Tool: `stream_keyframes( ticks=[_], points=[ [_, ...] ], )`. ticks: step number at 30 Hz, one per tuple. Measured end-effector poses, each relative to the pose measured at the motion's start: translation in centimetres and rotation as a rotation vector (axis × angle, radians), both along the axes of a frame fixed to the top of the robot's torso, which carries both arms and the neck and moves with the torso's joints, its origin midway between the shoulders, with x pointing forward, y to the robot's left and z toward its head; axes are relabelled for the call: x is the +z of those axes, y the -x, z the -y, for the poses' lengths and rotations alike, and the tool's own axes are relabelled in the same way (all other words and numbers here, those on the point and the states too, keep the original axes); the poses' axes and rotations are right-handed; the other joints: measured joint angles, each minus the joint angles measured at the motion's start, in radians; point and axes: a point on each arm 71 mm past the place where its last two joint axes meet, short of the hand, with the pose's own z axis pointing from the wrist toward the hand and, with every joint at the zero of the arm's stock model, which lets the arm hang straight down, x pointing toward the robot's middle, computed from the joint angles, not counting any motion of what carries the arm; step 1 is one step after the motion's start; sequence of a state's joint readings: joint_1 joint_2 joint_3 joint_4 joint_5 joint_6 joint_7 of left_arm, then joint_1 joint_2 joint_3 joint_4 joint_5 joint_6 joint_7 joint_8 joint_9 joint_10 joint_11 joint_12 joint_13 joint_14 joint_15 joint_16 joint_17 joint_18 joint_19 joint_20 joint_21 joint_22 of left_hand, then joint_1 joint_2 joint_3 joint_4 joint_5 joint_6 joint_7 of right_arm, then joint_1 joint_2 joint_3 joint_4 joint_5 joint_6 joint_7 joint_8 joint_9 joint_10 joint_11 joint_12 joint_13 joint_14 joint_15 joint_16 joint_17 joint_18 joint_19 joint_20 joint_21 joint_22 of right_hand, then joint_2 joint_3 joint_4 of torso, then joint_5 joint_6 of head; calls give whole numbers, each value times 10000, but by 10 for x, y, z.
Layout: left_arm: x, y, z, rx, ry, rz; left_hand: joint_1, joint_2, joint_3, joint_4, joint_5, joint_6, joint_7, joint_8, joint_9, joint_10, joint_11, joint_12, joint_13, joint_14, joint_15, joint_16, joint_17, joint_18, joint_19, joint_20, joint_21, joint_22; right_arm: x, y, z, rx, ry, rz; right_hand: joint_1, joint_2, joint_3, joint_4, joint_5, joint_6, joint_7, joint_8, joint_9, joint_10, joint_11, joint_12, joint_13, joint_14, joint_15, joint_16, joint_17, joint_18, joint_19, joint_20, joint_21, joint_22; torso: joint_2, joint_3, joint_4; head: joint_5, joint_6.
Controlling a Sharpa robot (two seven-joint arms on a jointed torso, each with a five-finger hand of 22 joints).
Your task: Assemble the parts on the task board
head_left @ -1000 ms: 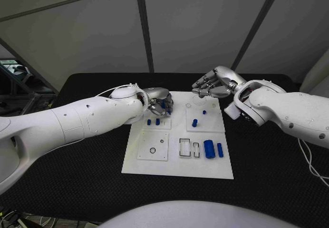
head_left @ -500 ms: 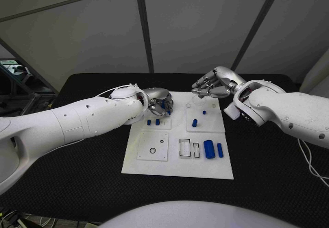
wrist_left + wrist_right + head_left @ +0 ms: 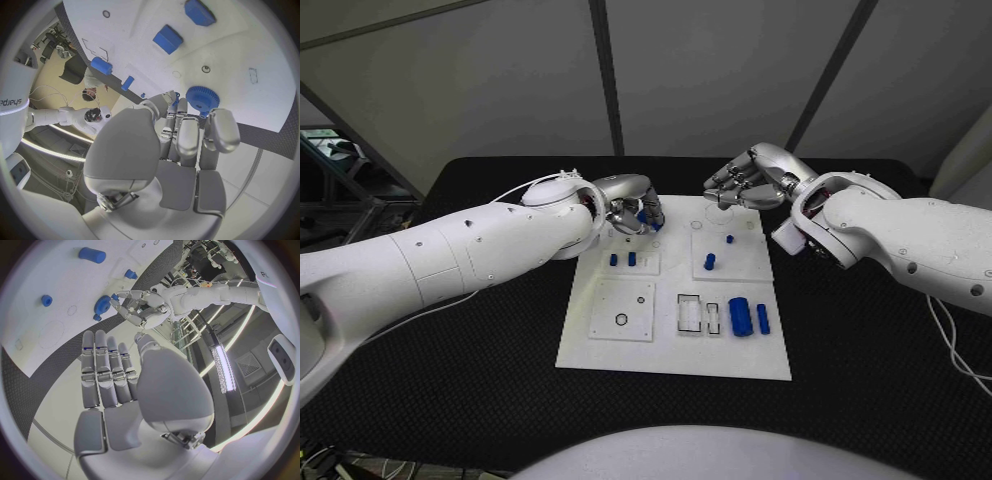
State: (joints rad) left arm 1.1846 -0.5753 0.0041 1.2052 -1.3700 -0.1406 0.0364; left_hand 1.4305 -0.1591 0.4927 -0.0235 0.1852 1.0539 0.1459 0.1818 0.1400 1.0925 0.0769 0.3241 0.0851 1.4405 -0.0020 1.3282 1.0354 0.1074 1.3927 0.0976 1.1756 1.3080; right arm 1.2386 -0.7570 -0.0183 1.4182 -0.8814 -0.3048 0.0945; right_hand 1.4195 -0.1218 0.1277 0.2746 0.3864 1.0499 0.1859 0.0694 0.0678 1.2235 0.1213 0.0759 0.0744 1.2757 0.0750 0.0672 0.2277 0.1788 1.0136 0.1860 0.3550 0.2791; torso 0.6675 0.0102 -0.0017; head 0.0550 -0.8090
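Over the task board (image 3: 672, 345) — left hand (image 3: 632, 213) pinches one blue gear (image 3: 199, 98) | right hand (image 3: 750, 182) curled, empty | two blue cylinders (image 3: 749, 315) lying near the board's right edge

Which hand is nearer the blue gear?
Left. The left hand holds the blue gear at its fingertips, above the far end of the task board. The right hand hangs apart from it, over the board's far right corner, holding nothing.

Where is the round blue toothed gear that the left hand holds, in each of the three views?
Head view: the round blue toothed gear sits in the left hand, above the white task board's far left corner.
Left wrist view: gear at the fingertips.
Right wrist view: gear beside the left hand.
Shared landmark: the white task board.
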Motion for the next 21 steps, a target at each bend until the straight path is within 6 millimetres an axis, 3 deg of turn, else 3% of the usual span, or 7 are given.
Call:
stream_keyframes(
  ticks=[5,6,7,12,13,21],
  points=[
    [4,2,-6,137,335,60,0,0,56,0,0,5,4,0,-8,35,35,0,-14,0,0,3,0,-16,9,9,0,0,-1,0,1,-12,5,-21,0,0,0,0,0,0,0,0,0,0,0,0,0,0,0,0,0,1,0,0,-38,0,0,0,1,0,49],
    [4,3,-8,167,390,71,-32,-31,56,0,0,4,4,0,-9,35,35,-27,-13,0,0,3,-6,-111,9,9,0,-1,-1,0,1,-15,7,-25,0,0,0,0,0,0,0,0,0,0,0,0,0,0,0,0,0,0,0,0,-38,0,-1,0,1,0,56],
    [5,3,-10,204,445,77,-43,-43,56,0,0,4,5,0,-8,35,35,-48,-13,0,0,3,-22,-468,9,9,0,-1,-1,0,1,-20,9,-27,0,0,0,0,0,0,0,0,0,0,0,0,0,0,0,0,0,0,0,0,-38,1,-1,-1,1,0,60],
    [6,4,-23,407,525,-1,-132,-132,56,0,0,61,19,-38,-29,107,35,-107,-25,0,0,2,-98,-447,9,9,0,-1,-2,0,2,-37,17,-32,0,0,0,0,0,0,0,0,0,1,0,0,0,0,0,0,1,1,0,0,-38,1,0,3,0,16,73],
    [6,5,-26,460,516,-30,-132,-132,56,0,0,76,3,-38,-35,107,35,-107,-25,0,0,2,-99,121,9,9,0,-1,-2,0,2,-40,19,-33,1,-1,0,0,0,0,0,0,0,0,0,0,0,0,0,0,1,0,0,0,-38,1,-1,6,1,18,73],
    [4,9,-47,737,383,-325,-225,-116,56,0,-6,76,3,-44,-40,143,-1,-107,-35,0,0,2,-166,146,8,9,-1,-2,-2,0,4,-70,34,-47,1,-1,0,0,0,0,0,0,0,1,1,0,0,0,0,0,1,1,0,0,-38,2,-6,11,8,50,81]
  ],
)
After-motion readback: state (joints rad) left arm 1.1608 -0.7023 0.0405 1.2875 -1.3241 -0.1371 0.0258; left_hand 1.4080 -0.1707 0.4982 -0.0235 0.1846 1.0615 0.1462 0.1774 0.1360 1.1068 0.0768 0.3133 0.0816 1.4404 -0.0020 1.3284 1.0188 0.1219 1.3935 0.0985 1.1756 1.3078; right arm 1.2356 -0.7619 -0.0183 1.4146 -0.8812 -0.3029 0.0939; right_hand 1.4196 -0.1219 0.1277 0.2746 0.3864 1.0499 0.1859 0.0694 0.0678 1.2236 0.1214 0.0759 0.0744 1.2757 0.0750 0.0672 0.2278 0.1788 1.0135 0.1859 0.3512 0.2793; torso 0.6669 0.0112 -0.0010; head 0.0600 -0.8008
